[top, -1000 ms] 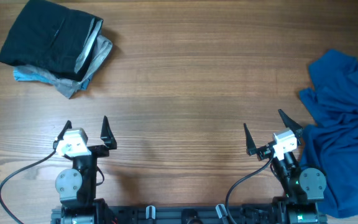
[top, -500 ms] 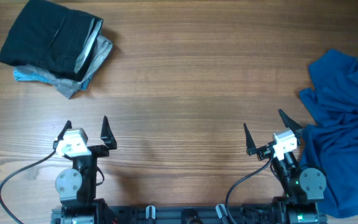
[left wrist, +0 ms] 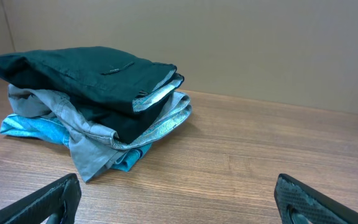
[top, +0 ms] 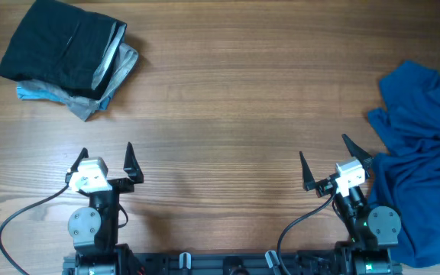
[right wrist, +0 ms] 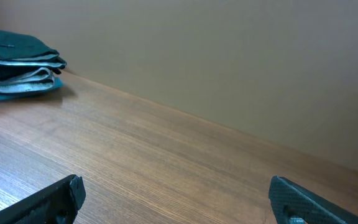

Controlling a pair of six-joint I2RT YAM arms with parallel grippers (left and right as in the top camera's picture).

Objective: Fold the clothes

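Blue garment [top: 422, 160]: crumpled and unfolded at the right edge of the table [top: 235, 99], partly out of the overhead view; lower folds right by the base of the right arm, touching or not cannot be told.
Folded stack [top: 67, 57]: at the far left corner, well apart from the blue garment; dark piece on top, grey piece under it, light blue piece at the bottom, seen layered in the left wrist view [left wrist: 92, 106] and small at the left margin of the right wrist view [right wrist: 17, 68].
Right gripper [top: 324, 148]: spread wide, holding nothing, above bare wood near the front edge, just left of the blue garment; finger ends at both lower corners of its own view [right wrist: 174, 185].
Left gripper [top: 105, 150]: also spread wide and empty, near the front edge, facing the folded stack with bare wood between [left wrist: 176, 186].
Cable [top: 21, 214]: black, curling from the left arm toward the front left corner.
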